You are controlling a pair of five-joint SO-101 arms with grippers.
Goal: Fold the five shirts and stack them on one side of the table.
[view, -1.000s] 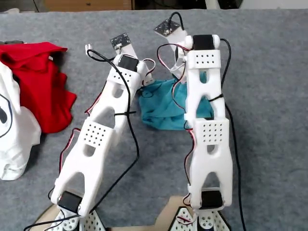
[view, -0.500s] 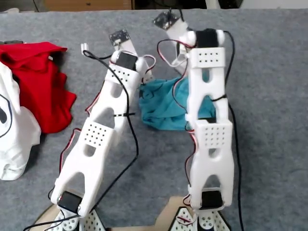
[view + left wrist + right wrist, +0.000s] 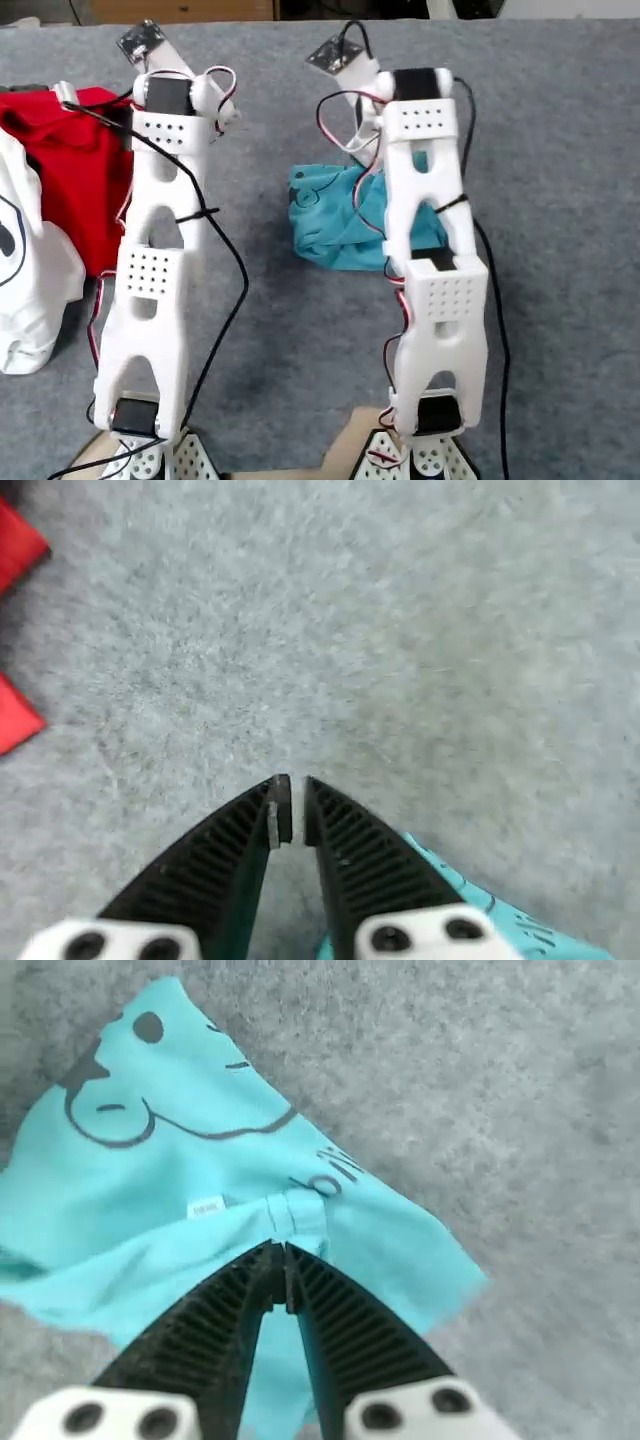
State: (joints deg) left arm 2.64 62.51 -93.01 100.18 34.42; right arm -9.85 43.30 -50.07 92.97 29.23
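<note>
1. The left gripper (image 3: 290, 810) has its black ribbed fingers clenched on nothing, above the bare grey felt table (image 3: 420, 630).
2. The right gripper (image 3: 278, 1275) is clenched at the neckline of the crumpled teal cloth shirt (image 3: 180, 1180); whether it pinches the cloth, I cannot tell.
3. In the high view that shirt lies near the centre. A rumpled red shirt (image 3: 90, 190) is at 10 o'clock, touching a white printed shirt (image 3: 30, 270) at 9.

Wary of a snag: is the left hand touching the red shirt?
Apart. Left wrist view shows bare table between the left hand and the red shirt.
</note>
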